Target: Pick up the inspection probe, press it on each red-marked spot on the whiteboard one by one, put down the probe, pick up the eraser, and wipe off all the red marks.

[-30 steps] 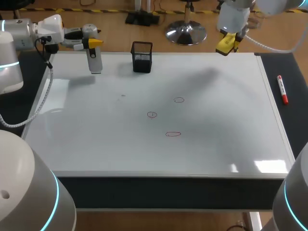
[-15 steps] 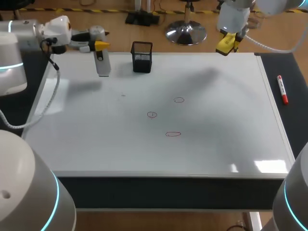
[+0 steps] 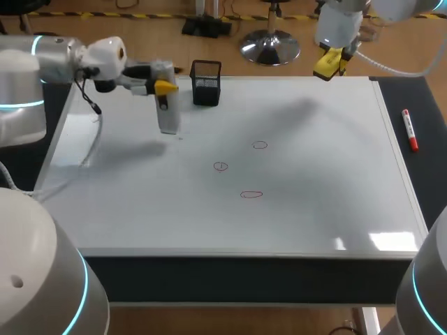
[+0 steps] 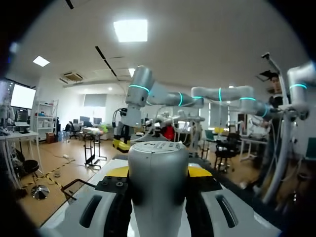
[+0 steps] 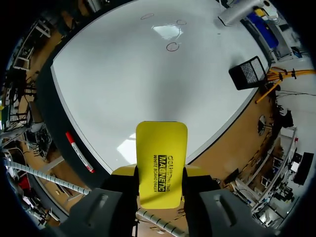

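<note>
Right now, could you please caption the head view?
Left gripper holds a grey cylindrical probe over the whiteboard; right gripper holds a yellow rectangular eraser; three red marks unerased.

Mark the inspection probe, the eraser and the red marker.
inspection probe (image 3: 168, 118): head view, middle of its grey body.
eraser (image 5: 162, 165): right wrist view, centre of its yellow face.
red marker (image 3: 409, 130): head view, middle of its barrel.

White whiteboard (image 3: 314, 125) carries three thin red marks (image 3: 251, 195). The probe (image 3: 167, 115) is silver-grey, the eraser (image 5: 161, 163) yellow with black print, the mesh holder (image 3: 206, 82) black, the marker (image 3: 409, 130) red and white.
</note>
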Robot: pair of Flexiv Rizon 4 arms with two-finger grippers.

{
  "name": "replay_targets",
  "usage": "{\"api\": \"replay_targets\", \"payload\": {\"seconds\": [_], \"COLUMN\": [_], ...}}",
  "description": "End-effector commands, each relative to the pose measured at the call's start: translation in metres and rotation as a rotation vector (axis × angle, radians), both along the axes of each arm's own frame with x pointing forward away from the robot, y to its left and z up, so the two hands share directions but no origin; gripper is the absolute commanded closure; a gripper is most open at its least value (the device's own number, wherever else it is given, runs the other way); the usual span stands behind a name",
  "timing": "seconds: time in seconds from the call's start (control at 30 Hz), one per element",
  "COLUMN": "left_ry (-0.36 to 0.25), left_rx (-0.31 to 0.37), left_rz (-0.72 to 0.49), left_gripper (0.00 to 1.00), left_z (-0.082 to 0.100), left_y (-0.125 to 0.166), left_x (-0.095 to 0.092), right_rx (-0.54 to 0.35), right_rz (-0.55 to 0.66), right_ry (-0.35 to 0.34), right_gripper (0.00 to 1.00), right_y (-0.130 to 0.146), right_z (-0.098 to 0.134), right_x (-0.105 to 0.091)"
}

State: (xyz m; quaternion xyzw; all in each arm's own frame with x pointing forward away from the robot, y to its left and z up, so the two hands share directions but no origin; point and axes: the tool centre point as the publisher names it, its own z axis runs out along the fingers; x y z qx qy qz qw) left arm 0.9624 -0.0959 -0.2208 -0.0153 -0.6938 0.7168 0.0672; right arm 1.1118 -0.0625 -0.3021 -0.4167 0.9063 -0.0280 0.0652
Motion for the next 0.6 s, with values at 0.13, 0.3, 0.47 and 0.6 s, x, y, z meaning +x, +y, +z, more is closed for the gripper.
{"api": "replay_targets", "payload": {"seconds": [0.13,0.3,0.47,0.6], "left_ry": [0.009,-0.001,-0.001,0.001], "left_rx": [-0.018,-0.060,-0.098,-0.102], "left_rz": [-0.053,-0.078,-0.095,-0.119], "left_gripper": [1.00,1.00,1.00,1.00], "left_z": [-0.003,-0.002,-0.002,-0.006], "left_y": [-0.023,-0.036,-0.047,-0.057], "left_x": [-0.024,-0.039,-0.049,-0.059], "right_rx": [-0.004,-0.004,-0.004,-0.004], "right_rz": [0.001,0.001,0.001,0.001], "right_ry": [0.003,0.003,0.003,0.003], "right_gripper": [1.00,1.00,1.00,1.00], "right_y": [-0.001,-0.001,-0.001,-0.001], "right_z": [0.001,0.001,0.001,0.001], "right_x": [0.001,0.001,0.001,0.001]}}
